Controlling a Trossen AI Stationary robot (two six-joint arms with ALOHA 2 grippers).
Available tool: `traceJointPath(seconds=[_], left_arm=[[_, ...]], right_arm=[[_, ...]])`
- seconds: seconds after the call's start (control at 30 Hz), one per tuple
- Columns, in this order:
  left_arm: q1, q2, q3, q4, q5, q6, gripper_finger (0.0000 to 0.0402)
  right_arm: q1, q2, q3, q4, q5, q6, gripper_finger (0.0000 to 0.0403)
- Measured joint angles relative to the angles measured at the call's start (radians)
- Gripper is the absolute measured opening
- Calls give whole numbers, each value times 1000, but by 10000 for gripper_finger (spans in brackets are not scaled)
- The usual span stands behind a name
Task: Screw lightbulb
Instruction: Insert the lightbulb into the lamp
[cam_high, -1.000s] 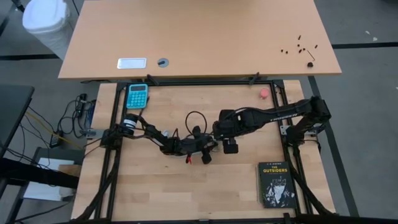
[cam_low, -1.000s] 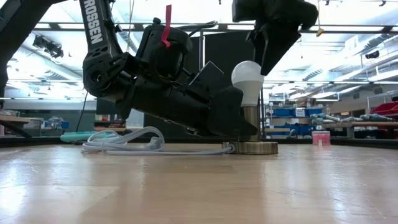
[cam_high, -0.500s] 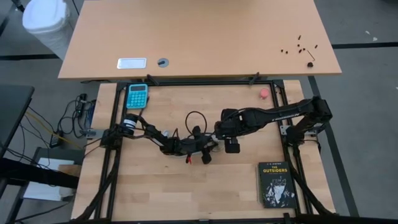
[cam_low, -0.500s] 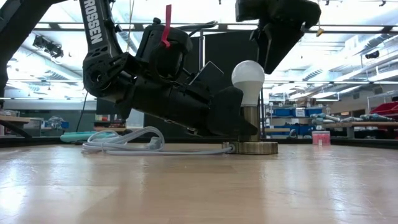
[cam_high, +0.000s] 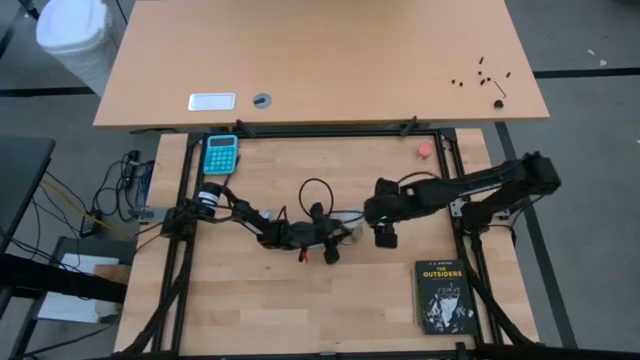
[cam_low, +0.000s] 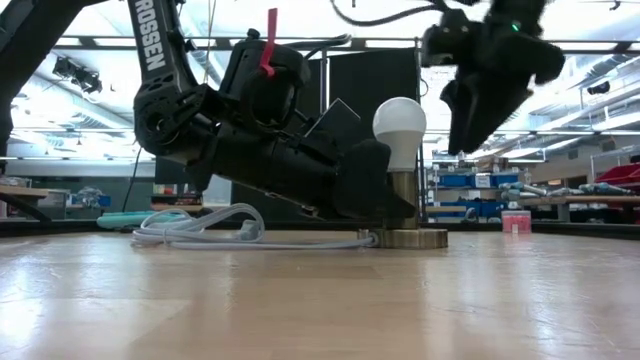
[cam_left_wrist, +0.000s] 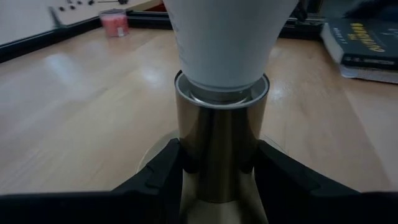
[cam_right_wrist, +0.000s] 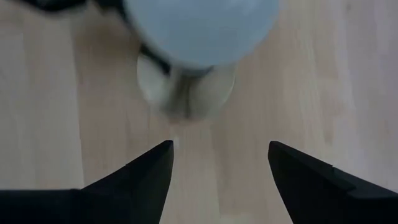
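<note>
The white lightbulb (cam_low: 399, 122) stands upright with its base in the brass-coloured socket (cam_low: 403, 200), whose round foot (cam_low: 405, 238) rests on the wooden table. My left gripper (cam_left_wrist: 219, 168) lies low over the table, coming from the left, and is shut on the socket's stem. My right gripper (cam_low: 478, 120) hangs open at about the bulb's height, on its right-edge side and apart from it. In the right wrist view the lightbulb (cam_right_wrist: 199, 25) lies beyond the spread fingers (cam_right_wrist: 149, 177). My left gripper pinches the socket's upright stem (cam_left_wrist: 217, 143) between its two fingers (cam_left_wrist: 163, 177), below the rim where the bulb enters. The fingers come nearly level from the table's left side, across the stem. The socket stands upright with its foot on the table.
A white cord (cam_low: 200, 228) lies coiled on the table behind my left arm. A black book (cam_high: 443, 296) lies near the front right, a teal calculator (cam_high: 221, 153) at the far left, and a small pink-red round object (cam_high: 425, 149) at the far right.
My right gripper has drawn away from above the lightbulb toward the table's right edge and sunk a little, its fingers still apart. The lightbulb and socket have stayed upright in place.
</note>
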Motion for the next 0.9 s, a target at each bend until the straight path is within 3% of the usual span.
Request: traceJointPath(seconds=[0.17, 0.37, 0.6, 0.9], left_arm=[[0, -1, 0, 1, 77, 37, 166], [0, -2, 1, -7, 157, 73, 166], [3, -3, 2, -13, 340, 83, 166], [12, -3, 2, -20, 478, 82, 166]], right_arm=[[17, -143, -297, 449, -56, -27, 273], [42, -183, -546, 829, -81, -109, 282], [44, -161, -685, 1241, -183, -183, 306], [44, -13, -704, 1473, -284, -272, 323]])
